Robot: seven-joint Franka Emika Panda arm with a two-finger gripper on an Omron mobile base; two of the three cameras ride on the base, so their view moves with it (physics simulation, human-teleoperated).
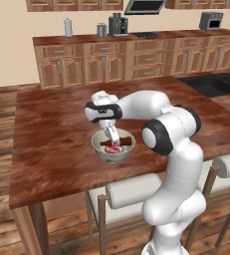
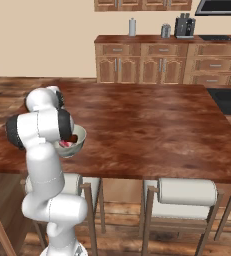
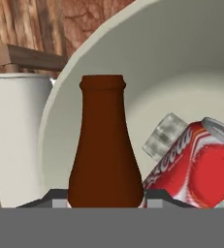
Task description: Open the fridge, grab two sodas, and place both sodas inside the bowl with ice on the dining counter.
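While the gripper reaches down into the bowl at centre of the left base view, its jaws grasp the brown bottle, neck pointing up at centre-left of the hand view. Right of it lies the red can, tilted against an ice cube, white script unreadable. Bowl sits on the dining counter; stools stand below.
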